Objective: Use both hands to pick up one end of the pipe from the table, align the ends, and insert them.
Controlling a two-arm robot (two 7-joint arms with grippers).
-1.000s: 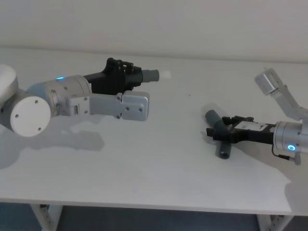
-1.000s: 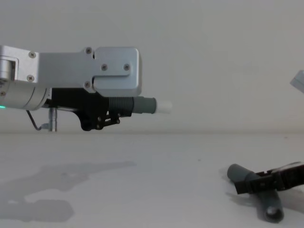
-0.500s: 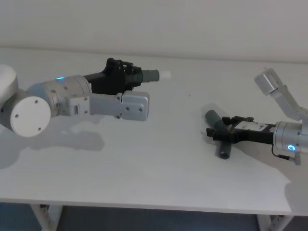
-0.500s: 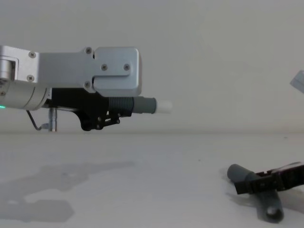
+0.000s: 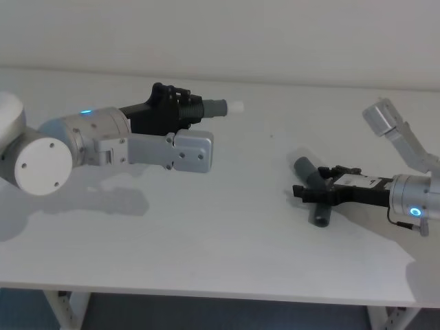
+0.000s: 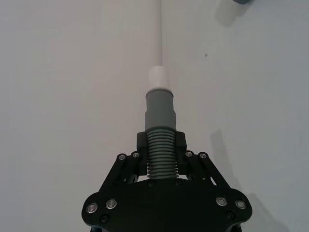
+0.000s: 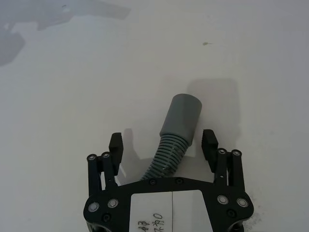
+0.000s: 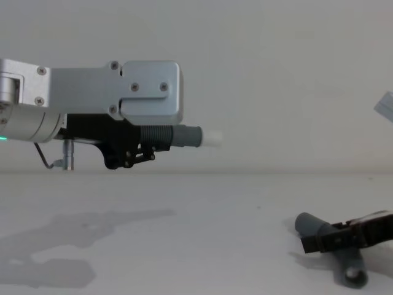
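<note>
**Left side.** The short hose piece (image 6: pixel 159 162) is clamped in the left gripper (image 6: pixel 160 143). The gripper's fingers (image 6: pixel 140 143) are pressed against the ribbed section from both sides. The smooth collar (image 6: pixel 160 108) and the white tip (image 6: pixel 159 77) project beyond the fingertips. In the chest view the left gripper is seen raised clear of the table (image 5: pixel 227 240), above the left rear area. The piece is held level there, with the white tip directed toward the right edge.

**Right side.** The long hose piece (image 7: pixel 166 155) lies flat on the right half of the table, roughly midway between the rear and front edges. Its wide cuff (image 7: pixel 181 113) is turned toward the rear edge, and its other end toward the front edge. The right gripper (image 7: pixel 162 141) is positioned low over the table, reaching in from the right edge. Its fingers are spread to either side of the ribbed section, just behind the cuff. A gap is visible between each finger and the hose, so the piece sits between the fingers without being gripped. Whether the fingertips touch the table surface cannot be told.

**Relative position.** The two pieces are well apart, and the white tip is pointed across the table above the level of the cuff.
</note>
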